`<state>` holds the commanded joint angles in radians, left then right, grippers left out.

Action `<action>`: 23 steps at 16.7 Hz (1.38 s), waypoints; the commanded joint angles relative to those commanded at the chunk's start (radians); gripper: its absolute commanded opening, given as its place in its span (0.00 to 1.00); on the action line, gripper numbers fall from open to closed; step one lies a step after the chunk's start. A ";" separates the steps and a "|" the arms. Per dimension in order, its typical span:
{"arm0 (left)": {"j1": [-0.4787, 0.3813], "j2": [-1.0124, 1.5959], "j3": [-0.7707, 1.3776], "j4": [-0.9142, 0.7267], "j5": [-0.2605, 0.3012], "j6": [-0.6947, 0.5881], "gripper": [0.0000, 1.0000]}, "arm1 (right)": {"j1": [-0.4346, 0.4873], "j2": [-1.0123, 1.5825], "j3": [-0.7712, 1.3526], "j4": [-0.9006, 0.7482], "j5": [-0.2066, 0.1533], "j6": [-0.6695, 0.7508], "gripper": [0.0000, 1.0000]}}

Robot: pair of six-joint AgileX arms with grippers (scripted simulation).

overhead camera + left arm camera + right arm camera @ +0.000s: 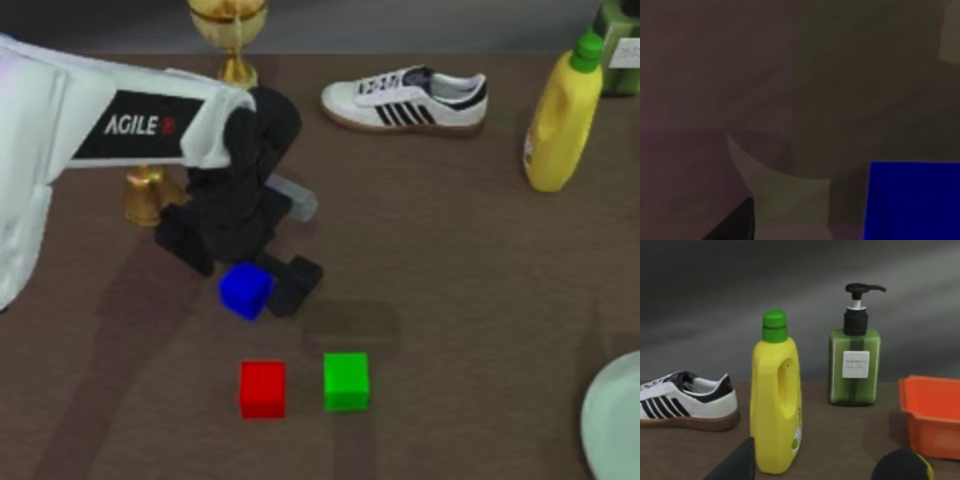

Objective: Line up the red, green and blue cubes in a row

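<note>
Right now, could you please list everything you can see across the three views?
blue cube: one, deep blue, left of centre, between the left gripper's fingers
red cube: one, red, near edge, beside the green cube
green cube: one, green, right of the red cube, apart from it
sneaker: one, white with black stripes, far centre
detergent bottle: one, yellow with green cap, far right
pump bottle: one, green with black pump, far right corner
trophies: two, gold, far left
plate: one, pale, right near edge
bin: one, orange, right wrist view only
table: one, brown
left gripper: one, black, around the blue cube
right gripper: unseen from above
</note>
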<state>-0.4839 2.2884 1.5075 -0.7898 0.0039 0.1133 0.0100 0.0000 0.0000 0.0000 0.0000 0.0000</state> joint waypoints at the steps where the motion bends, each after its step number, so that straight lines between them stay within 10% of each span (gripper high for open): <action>1: 0.000 0.000 0.000 0.000 0.000 0.000 1.00 | 0.000 0.000 0.000 0.000 0.000 0.000 1.00; 15: 0.000 0.000 0.000 0.000 0.000 0.000 0.02 | 0.000 0.000 0.000 0.000 0.000 0.000 1.00; 23: 0.000 0.000 0.000 0.000 0.000 0.000 0.00 | 0.000 0.000 0.000 0.000 0.000 0.000 1.00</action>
<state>-0.4839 2.2884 1.5075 -0.7898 0.0039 0.1133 0.0100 0.0000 0.0000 0.0000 0.0000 0.0000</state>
